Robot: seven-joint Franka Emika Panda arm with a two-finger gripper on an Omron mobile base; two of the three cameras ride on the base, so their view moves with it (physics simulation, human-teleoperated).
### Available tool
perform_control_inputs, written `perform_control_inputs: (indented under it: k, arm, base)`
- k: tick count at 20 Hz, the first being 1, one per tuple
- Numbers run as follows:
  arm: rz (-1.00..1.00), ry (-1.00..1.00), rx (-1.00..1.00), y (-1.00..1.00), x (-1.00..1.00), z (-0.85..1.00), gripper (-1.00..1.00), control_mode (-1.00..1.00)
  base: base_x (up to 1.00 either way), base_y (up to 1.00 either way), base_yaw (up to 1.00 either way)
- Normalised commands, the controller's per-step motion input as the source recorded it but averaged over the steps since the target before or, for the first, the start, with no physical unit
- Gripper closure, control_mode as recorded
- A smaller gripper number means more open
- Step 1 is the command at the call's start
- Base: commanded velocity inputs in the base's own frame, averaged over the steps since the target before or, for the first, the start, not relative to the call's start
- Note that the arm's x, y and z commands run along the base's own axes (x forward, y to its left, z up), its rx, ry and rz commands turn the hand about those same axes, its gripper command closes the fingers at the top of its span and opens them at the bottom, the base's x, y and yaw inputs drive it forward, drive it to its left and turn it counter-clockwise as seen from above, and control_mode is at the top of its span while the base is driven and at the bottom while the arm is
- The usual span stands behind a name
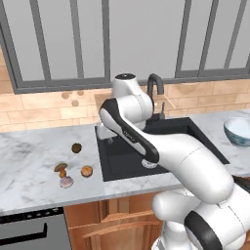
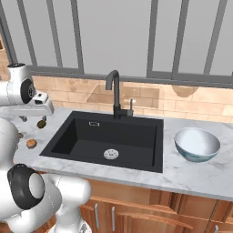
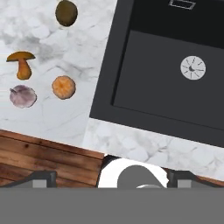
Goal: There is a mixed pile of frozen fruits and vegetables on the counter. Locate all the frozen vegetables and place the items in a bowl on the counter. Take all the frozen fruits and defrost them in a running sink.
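Hand view looks down on the counter (image 3: 52, 118) from above, with all four pile items at the upper left of the frame: dark olive-brown ball (image 3: 66, 13) at the top, brown mushroom (image 3: 21, 62) below it toward the left edge, orange ball (image 3: 64, 87) lower and to the right, pinkish-white bulb (image 3: 23, 96) just left of the orange ball. None touching, all resting on marble, well apart from the sink (image 3: 166, 74), which takes the right half of that frame with its silver drain (image 3: 192, 68). Same four pieces at the lower left of the left base view, left of the basin. Bowl (image 2: 197, 144) sits at the right of the right base view, on the counter beyond the sink, and holds nothing. Basin also holds nothing, and no water visible from the faucet (image 2: 114, 91). Judged from this: nothing sorted yet, both vegetables still to go to the bowl, both fruits still to go to the sink, tap still to be run. Gripper (image 1: 105, 133) hangs above the sink's left edge, near the middle of the left base view, carrying nothing visible; the jaws stand apart, since the hand view shows the fingertips at its two bottom corners.
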Motion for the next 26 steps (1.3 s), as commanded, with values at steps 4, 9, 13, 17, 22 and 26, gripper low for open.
perform_control_inputs:
  k: [4, 9, 13, 17, 22, 26]
  arm:
    - [0.06, 0.08, 0.03, 0.24, 0.03, -0.27, -1.0, -1.0]
    - [0.06, 0.11, 0.03, 0.22, 0.04, -0.22, -1.0, -1.0]
    - [0.06, 0.1, 0.01, 0.25, 0.1, -0.18, -1.0, -1.0]
    - [0.12, 0.04, 0.01, 0.32, 0.17, -0.2, -1.0, -1.0]
    - [0.16, 0.01, 0.0, 0.33, 0.08, -0.2, -1.0, -1.0]
    - [0.18, 0.0, 0.0, 0.24, 0.1, -0.21, -1.0, -1.0]
  base:
    - [0.0, 0.0, 0.0]
    - [0.0, 0.0, 0.0]
    - [0.0, 0.0, 0.0]
    - [0.0, 0.0, 0.0]
    - [0.0, 0.0, 0.0]
    - [0.0, 0.0, 0.0]
